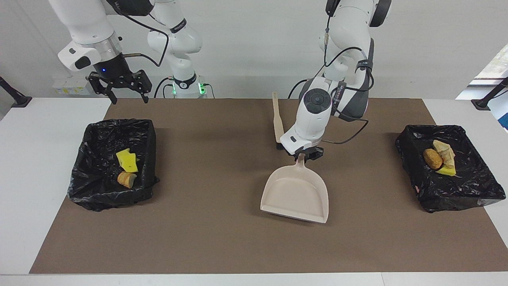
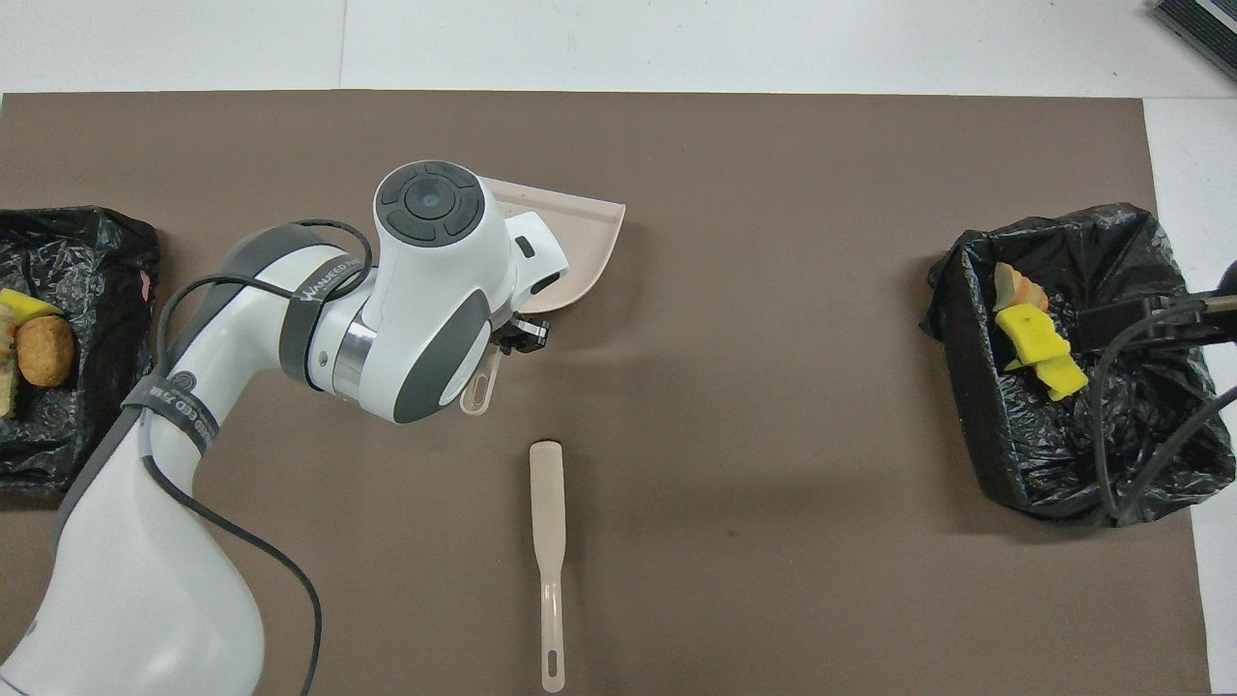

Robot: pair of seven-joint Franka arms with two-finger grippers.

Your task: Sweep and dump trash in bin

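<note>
Brown mat (image 1: 222, 246) carries no loose trash (image 1: 127, 161): every visible piece lies in the two black bins (image 1: 113, 198) at frame edges. Left gripper (image 1: 304, 154) clamps the empty dustpan (image 1: 295, 194) mid-frame; right gripper (image 1: 119, 84) waits, fingers wide, upper left. Judged nearly complete.

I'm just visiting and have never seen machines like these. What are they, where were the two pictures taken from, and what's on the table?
These are two robot arms at a table. One picture looks at them from across the table; the other looks down from above their own end. On the brown mat lies a brush; a dustpan is held above it. The left end effector is shut on the dustpan's handle. The right end effector is open, holds nothing and waits above the table's edge near one bin. That bin and another bin at the left arm's end hold the trash: yellow sponge pieces and brown bread-like lumps.
</note>
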